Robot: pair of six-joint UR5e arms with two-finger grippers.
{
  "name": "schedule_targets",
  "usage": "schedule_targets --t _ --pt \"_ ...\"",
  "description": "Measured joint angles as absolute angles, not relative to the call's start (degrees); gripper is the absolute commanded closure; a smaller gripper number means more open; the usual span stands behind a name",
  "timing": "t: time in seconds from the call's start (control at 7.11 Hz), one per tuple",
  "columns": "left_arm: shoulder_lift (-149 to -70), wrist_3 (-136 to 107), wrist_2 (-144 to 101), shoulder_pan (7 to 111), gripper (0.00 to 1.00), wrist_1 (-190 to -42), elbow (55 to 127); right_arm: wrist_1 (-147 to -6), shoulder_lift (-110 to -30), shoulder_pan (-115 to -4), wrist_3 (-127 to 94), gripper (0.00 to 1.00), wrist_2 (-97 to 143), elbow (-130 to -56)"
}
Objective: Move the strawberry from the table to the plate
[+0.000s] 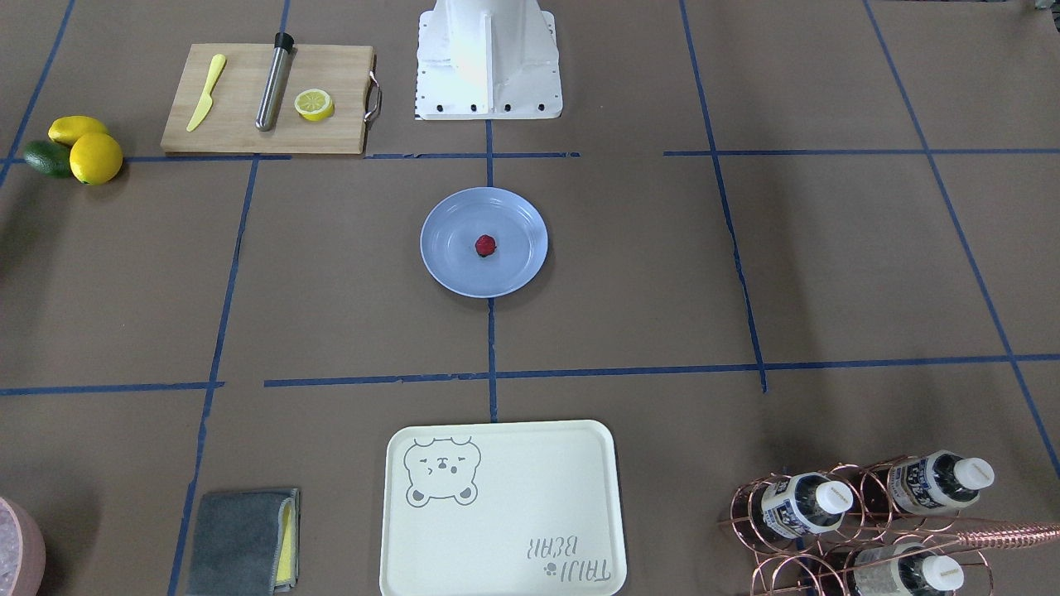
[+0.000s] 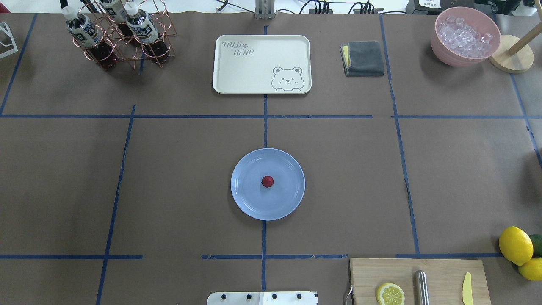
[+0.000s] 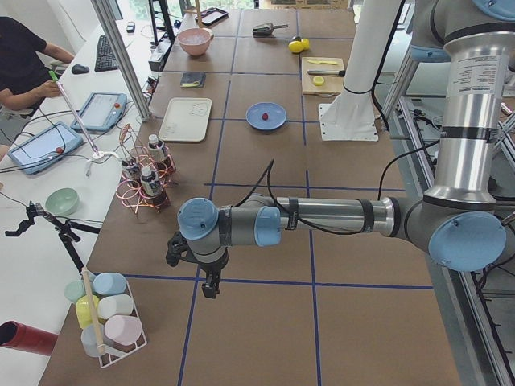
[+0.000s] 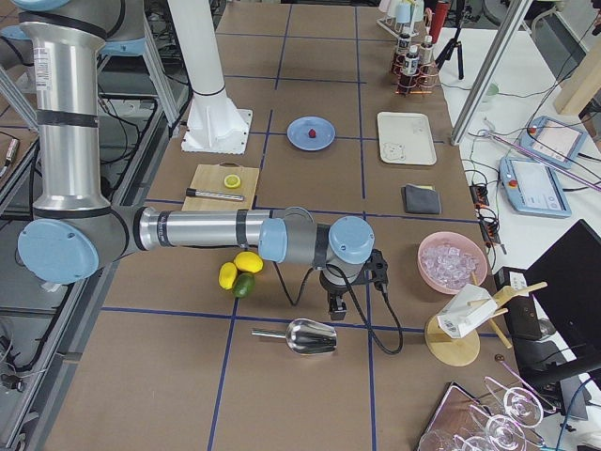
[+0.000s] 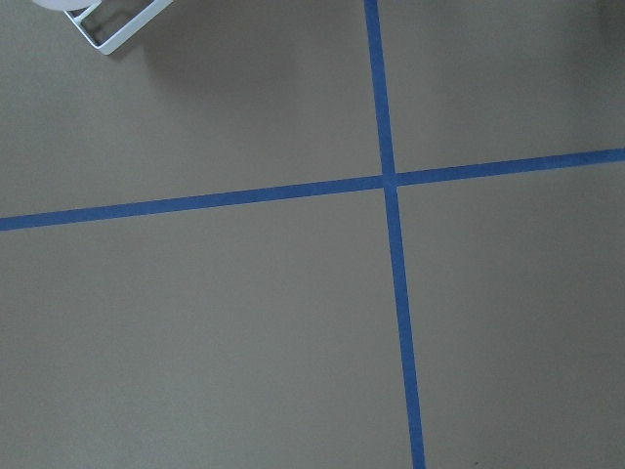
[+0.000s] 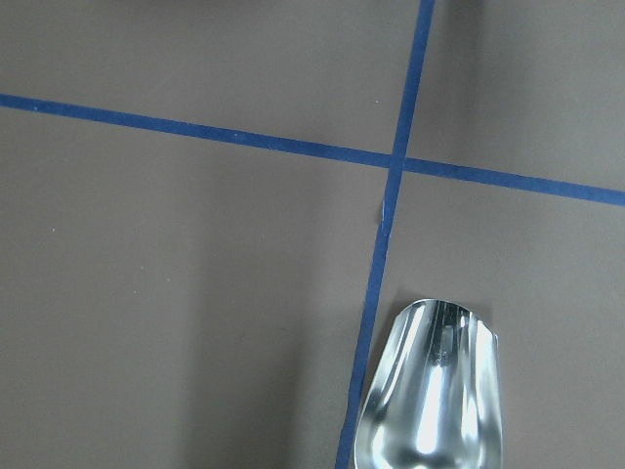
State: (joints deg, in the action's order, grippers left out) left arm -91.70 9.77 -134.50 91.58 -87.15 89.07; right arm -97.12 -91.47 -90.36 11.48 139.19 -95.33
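Left pincer (image 3: 211, 288), right pincer (image 4: 335, 311): cannot tell grip; strawberry (image 2: 267, 181): tiny, dark red, on blue plate (image 2: 250, 205)

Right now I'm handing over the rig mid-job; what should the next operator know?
The left gripper hangs over the bare table at its left end, far from the plate; whether it is open or shut, I cannot tell.
The right gripper hangs beside the metal scoop at the right end; again I cannot tell.
The strawberry lies near the plate's middle.
Done: the move itself. Left: nothing, it seems.
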Motion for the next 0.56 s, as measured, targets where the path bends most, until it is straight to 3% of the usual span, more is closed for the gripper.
schedule_targets --t 0.56 --pt "-91.67 9.54 -134.47 91.58 0.0 -87.89 89.11 -97.12 -91.21 -90.95 10.36 0.0 139.38 -95.52"
